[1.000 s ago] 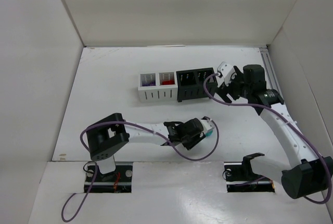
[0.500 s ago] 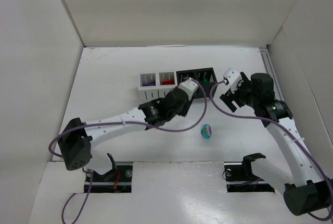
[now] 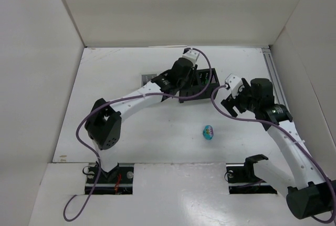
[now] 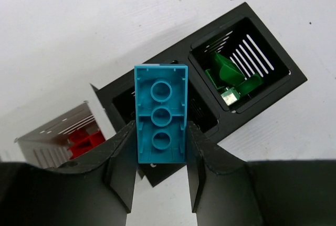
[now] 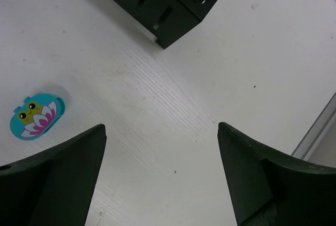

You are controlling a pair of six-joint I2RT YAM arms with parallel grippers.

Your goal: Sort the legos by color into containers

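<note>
The left end effector (image 4: 160, 136) grips a teal brick (image 4: 160, 111) above a black bin (image 4: 119, 99); the right end effector (image 5: 161, 131) hangs open over the bench (image 5: 157, 94), near a frog-printed piece (image 5: 34, 116).

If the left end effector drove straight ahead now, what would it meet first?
Likely the black bin beside the green-filled bin, right under the held teal brick; depth unclear.

Lab rig: white board walls (image 3: 173, 10) enclosing table (image 3: 131, 126).
</note>
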